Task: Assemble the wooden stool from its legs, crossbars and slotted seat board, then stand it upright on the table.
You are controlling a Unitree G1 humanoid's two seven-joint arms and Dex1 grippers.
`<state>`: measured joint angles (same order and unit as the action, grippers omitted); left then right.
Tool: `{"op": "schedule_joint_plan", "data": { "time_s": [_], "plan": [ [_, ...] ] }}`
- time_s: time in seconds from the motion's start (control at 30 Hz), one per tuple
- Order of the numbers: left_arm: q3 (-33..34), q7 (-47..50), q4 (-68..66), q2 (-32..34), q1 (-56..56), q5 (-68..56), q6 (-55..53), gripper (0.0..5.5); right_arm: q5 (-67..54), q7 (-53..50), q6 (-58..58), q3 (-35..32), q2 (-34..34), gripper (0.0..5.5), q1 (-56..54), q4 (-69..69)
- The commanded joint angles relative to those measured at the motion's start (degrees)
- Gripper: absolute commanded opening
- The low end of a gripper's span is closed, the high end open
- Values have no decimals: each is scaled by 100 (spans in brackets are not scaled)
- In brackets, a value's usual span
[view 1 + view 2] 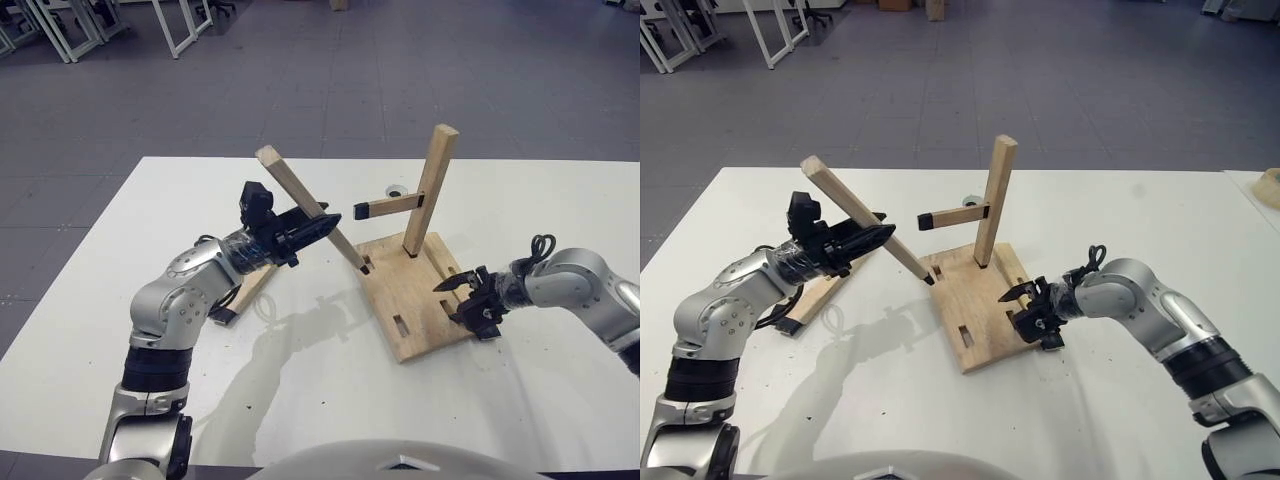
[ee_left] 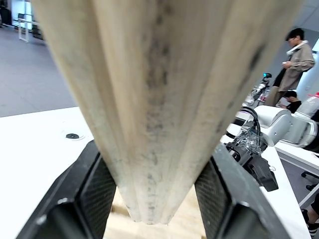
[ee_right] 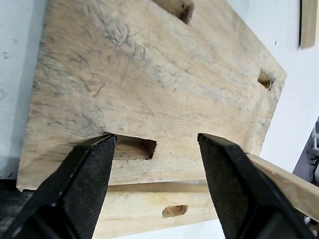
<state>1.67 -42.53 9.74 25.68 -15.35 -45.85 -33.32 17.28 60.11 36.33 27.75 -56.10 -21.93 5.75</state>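
The slotted seat board (image 1: pixel 400 292) lies flat on the white table. One leg (image 1: pixel 432 180) stands upright in a far slot, with a short crossbar (image 1: pixel 395 206) sticking out of it to the left. My left gripper (image 1: pixel 330 225) is shut on a second leg (image 1: pixel 290 182), which is tilted, its lower end at the board's left slot (image 1: pixel 365 268). In the left wrist view this leg (image 2: pixel 154 99) sits between both pads. My right gripper (image 1: pixel 462 298) is open at the board's right edge, its fingers straddling a slot (image 3: pixel 137 148). A wooden bar (image 3: pixel 149 204) lies along that edge.
Another wooden piece (image 1: pixel 252 288) lies on the table under my left forearm. A small round grommet (image 1: pixel 393 188) sits in the table behind the crossbar. The table's front edge runs far below the board; bare table surface (image 1: pixel 330 380) spreads in front.
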Motion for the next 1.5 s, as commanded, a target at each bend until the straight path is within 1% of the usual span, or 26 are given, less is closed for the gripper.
{"op": "schedule_joint_plan", "data": {
  "time_s": [0.03,0.23,0.33,0.6,0.9,1.03,1.17,1.23,1.33,1.5],
  "plan": [
    [-152,-139,-44,-143,132,253,158,208,529,-125,981,302,18,301,123,456],
    [-204,-274,-295,-153,351,716,421,207,867,-443,1405,281,92,301,16,859],
    [-122,-242,-557,-274,213,871,609,207,901,-490,1430,273,74,301,60,837],
    [-316,-509,-1305,-537,-75,1185,823,207,940,-524,1382,281,85,301,111,784],
    [-703,-1217,-2198,-63,-658,1792,852,204,1021,-626,1332,247,88,301,178,718],
    [-674,-1506,-2216,171,-992,1578,304,204,1093,-704,1331,233,86,301,222,743],
    [-394,-1352,-1686,221,-924,1150,-420,204,1115,-763,1272,205,63,301,300,698],
    [-451,-1212,-1469,257,-796,1265,-572,204,1104,-772,1239,197,71,301,322,695],
    [-513,-953,-1421,231,-719,1542,-483,204,1084,-762,1183,197,82,301,349,652],
    [-480,-707,-1851,188,-857,1775,-261,204,1073,-782,1152,178,31,301,445,569]
  ]
}}
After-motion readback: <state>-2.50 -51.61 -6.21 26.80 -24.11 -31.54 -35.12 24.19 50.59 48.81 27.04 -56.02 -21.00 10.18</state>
